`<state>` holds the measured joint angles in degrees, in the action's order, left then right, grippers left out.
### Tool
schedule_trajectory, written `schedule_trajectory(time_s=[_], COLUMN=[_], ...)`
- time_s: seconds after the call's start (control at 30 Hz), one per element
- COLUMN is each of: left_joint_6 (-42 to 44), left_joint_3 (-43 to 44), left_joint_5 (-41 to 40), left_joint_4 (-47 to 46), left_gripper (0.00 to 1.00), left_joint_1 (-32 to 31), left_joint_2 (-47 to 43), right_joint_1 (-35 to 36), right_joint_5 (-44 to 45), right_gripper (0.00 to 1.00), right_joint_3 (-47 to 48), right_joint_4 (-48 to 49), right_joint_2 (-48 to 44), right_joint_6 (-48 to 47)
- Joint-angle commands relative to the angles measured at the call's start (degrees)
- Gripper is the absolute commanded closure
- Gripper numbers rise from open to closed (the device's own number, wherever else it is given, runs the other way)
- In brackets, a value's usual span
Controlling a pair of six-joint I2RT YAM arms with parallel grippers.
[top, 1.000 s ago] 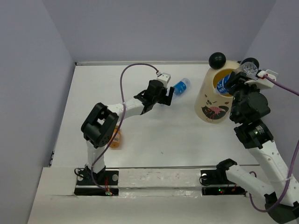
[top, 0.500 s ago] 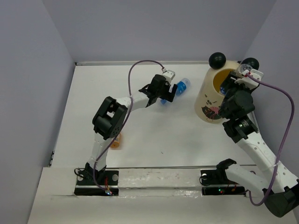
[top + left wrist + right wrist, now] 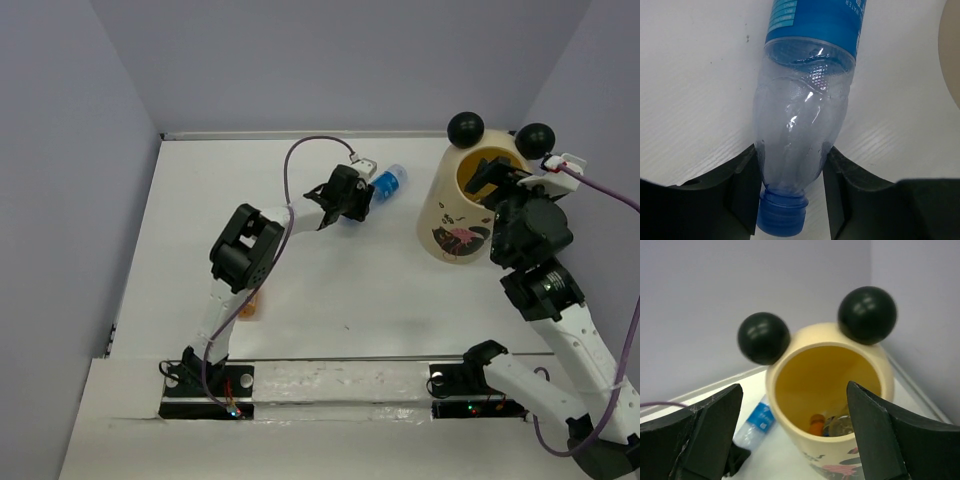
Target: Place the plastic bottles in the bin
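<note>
A clear bottle with a blue label (image 3: 805,115) lies on the white table left of the bin. Its blue cap (image 3: 781,217) points toward my left gripper (image 3: 792,167), which is shut on its shoulder. From above, that bottle (image 3: 388,183) sticks out beyond the left gripper (image 3: 358,196). The cream-yellow bin (image 3: 452,215) with two black ball ears stands at the back right. My right gripper (image 3: 792,435) hovers open and empty over its mouth (image 3: 825,370). Inside lie an orange bottle (image 3: 816,424) and a clear one (image 3: 840,426). Another orange bottle (image 3: 250,303) lies half hidden beside the left arm.
Lavender walls close the table on the left, back and right, and the bin stands near the right wall. A purple cable (image 3: 300,150) loops above the left arm. Another cable (image 3: 610,195) runs off the right wrist.
The left gripper reached the lying clear bottle and shut on its neck end. The right gripper let its blue-labelled bottle drop into the bin and opened.
</note>
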<state>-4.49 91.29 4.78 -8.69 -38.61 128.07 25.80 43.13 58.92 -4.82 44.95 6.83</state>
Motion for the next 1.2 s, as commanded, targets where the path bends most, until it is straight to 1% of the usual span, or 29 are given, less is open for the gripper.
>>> schedule_trajectory(time_s=[0.0,0.03,0.07,0.1,0.13,0.17,0.2,0.23,0.27,0.3,0.37,0.4,0.47,0.5,0.57,0.63,0.73,0.83,0.97,1.0,1.03,1.07,1.1,1.13,1.17], left_joint_6=[-2.4,-3.0,-3.7,-5.3,-6.2,-7.1,-8.9,-9.7,-10.5,-11.5,-14.1,-14.8,-16.8,-17.0,-17.5,-18.0,-20.9,-22.5,-22.1,-21.9,-21.7,-21.6,-21.6,-21.5,-21.3], left_joint_3=[-5.0,-8.9,-11.3,-13.7,-18.8,-21.3,-25.8,-28.2,-30.6,-32.7,-38.6,-42.5,-45.7,-47.0,-50.2,-53.2,-57.3,-59.2,-59.1,-59.1,-59.0,-59.1,-59.2,-59.4,-59.4], left_joint_5=[0.7,0.6,0.7,1.3,1.4,1.4,1.6,1.7,1.8,2.2,2.3,3.0,4.3,5.5,5.9,6.0,7.3,8.4,11.6,12.2,13.3,13.7,13.9,13.9,13.9], left_joint_4=[-6.5,-8.8,-10.1,-13.3,-14.8,-16.1,-18.1,-19.3,-20.6,-22.5,-23.8,-25.6,-27.0,-27.5,-27.5,-27.4,-28.9,-29.9,-30.0,-30.1,-30.1,-30.0,-30.0,-30.0,-29.8], left_gripper=[0.51,0.53,0.53,0.54,0.55,0.56,0.56,0.57,0.57,0.57,0.57,0.57,0.57,0.57,0.57,0.57,0.57,0.57,0.56,0.56,0.55,0.53,0.52,0.51,0.49], left_joint_1=[0.4,0.6,0.6,0.7,0.8,0.8,0.7,0.8,0.7,0.7,0.6,0.6,0.0,-1.0,-2.5,-4.8,-6.2,-7.7,-8.8,-9.0,-9.1,-9.2,-9.2,-9.3,-9.3], left_joint_2=[-7.6,-10.7,-12.7,-16.8,-18.9,-23.1,-25.3,-27.4,-31.9,-34.2,-38.6,-42.9,-47.1,-50.5,-53.7,-58.0,-63.6,-67.4,-69.0,-69.0,-69.1,-69.2,-69.4,-69.6,-69.8], right_joint_1=[-0.1,-0.1,-0.1,-0.1,-0.1,-0.1,-0.1,-0.1,-0.1,-0.1,-0.1,-0.1,-0.1,-0.1,-0.1,0.5,1.0,1.0,1.5,1.5,1.5,1.5,1.5,1.5,1.5], right_joint_5=[-13.4,-18.5,-21.0,-25.9,-28.3,-33.3,-35.8,-38.4,-40.7,-45.0,-47.3,-48.0,-48.5,-49.5,-52.6,-57.5,-57.5,-57.3,-59.0,-59.0,-58.9,-58.8,-57.9,-57.4,-56.9], right_gripper=[0.11,0.11,0.10,0.10,0.10,0.09,0.08,0.07,0.06,0.05,0.04,0.04,0.02,0.01,0.00,0.00,0.00,0.00,0.00,0.02,0.07,0.17,0.21,0.28,0.38], right_joint_3=[3.1,3.0,3.0,2.5,2.2,1.2,0.5,-0.3,-1.2,-2.8,-4.3,-5.9,-7.5,-8.0,-8.3,-7.9,-7.8,-9.4,-9.6,-9.7,-9.7,-9.6,-9.4,-8.8,-8.8], right_joint_4=[-9.8,-10.3,-11.0,-11.0,-10.5,-9.8,-8.7,-7.7,-5.2,-4.1,-1.4,-0.5,2.5,3.5,6.5,7.0,6.8,8.9,10.7,11.2,11.7,12.6,12.8,12.8,12.7], right_joint_2=[-0.7,-1.2,-1.4,-2.0,-2.0,-2.1,-1.8,-1.4,-1.0,-0.5,1.4,1.8,2.4,3.2,4.7,7.6,9.3,9.7,10.9,10.9,10.9,10.5,10.2,9.9,9.5], right_joint_6=[8.0,9.2,10.3,13.0,16.2,17.7,19.3,20.9,23.8,25.1,27.5,29.4,31.6,32.0,33.2,33.9,34.7,35.9,36.5,36.5,36.5,36.4,36.3,36.1,35.8])
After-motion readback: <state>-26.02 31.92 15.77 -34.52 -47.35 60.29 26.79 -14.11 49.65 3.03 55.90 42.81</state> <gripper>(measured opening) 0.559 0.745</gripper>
